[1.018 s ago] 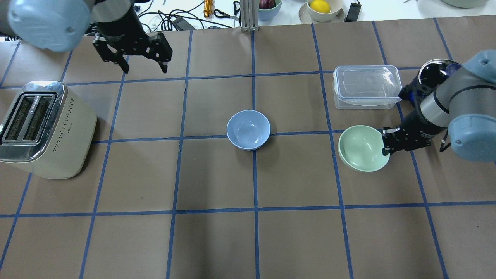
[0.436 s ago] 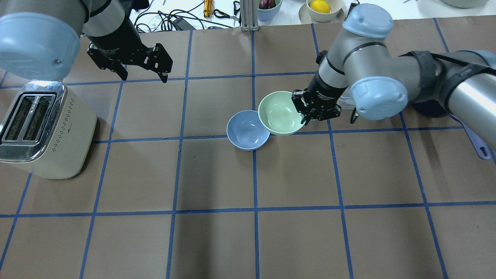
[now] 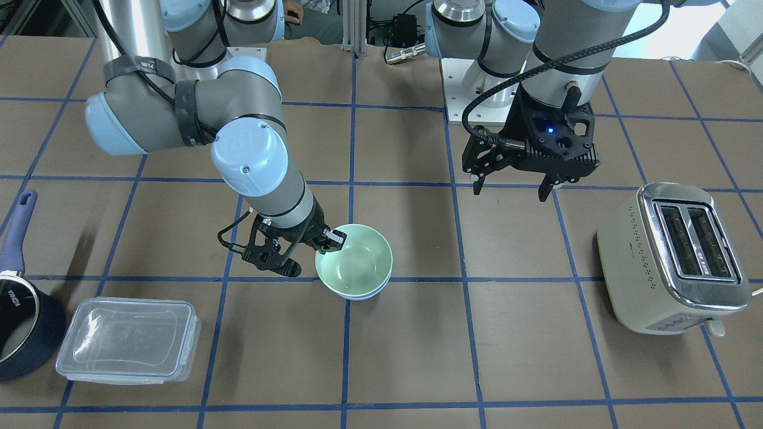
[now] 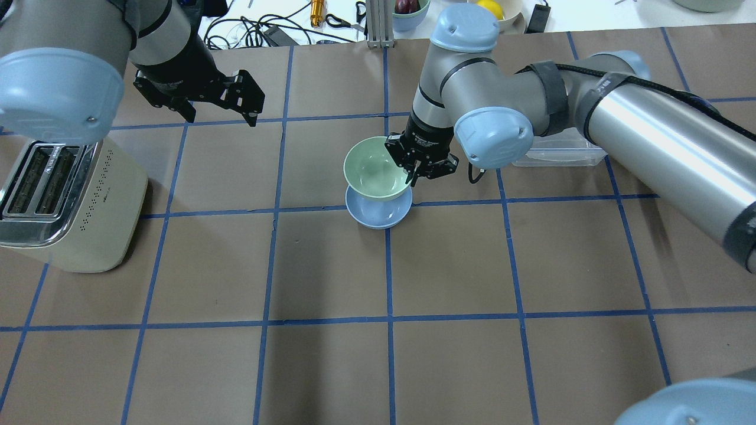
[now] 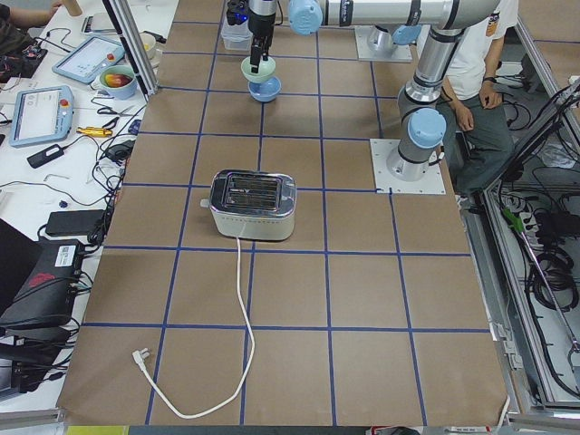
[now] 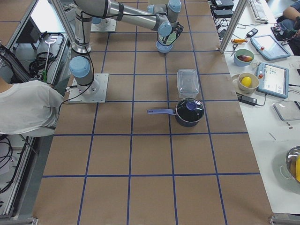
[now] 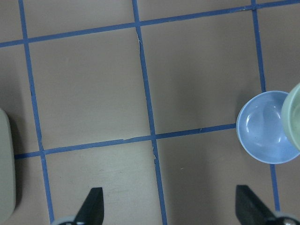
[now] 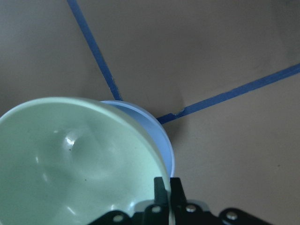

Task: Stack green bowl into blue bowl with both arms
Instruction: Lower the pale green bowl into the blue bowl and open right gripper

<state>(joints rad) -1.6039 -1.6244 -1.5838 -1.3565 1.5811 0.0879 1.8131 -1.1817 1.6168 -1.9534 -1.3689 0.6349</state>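
My right gripper (image 4: 410, 173) is shut on the rim of the mint-green bowl (image 4: 375, 168) and holds it upright just above the pale blue bowl (image 4: 378, 215), which sits on the table at the centre. In the front-facing view the green bowl (image 3: 354, 262) covers nearly all of the blue bowl (image 3: 357, 296). The right wrist view shows the green bowl (image 8: 70, 159) with the blue bowl's rim (image 8: 161, 136) beneath. My left gripper (image 4: 220, 115) is open and empty, hovering far left of the bowls. Its wrist view shows the blue bowl (image 7: 265, 129).
A cream toaster (image 4: 65, 200) stands at the table's left, with its cord trailing off. A clear lidded container (image 3: 128, 339) and a dark navy saucepan (image 3: 24, 322) sit on the right arm's side. Clutter lies beyond the far table edge.
My right arm has carried the green bowl leftward from the right side of the table to above the blue bowl. The left gripper has barely moved.
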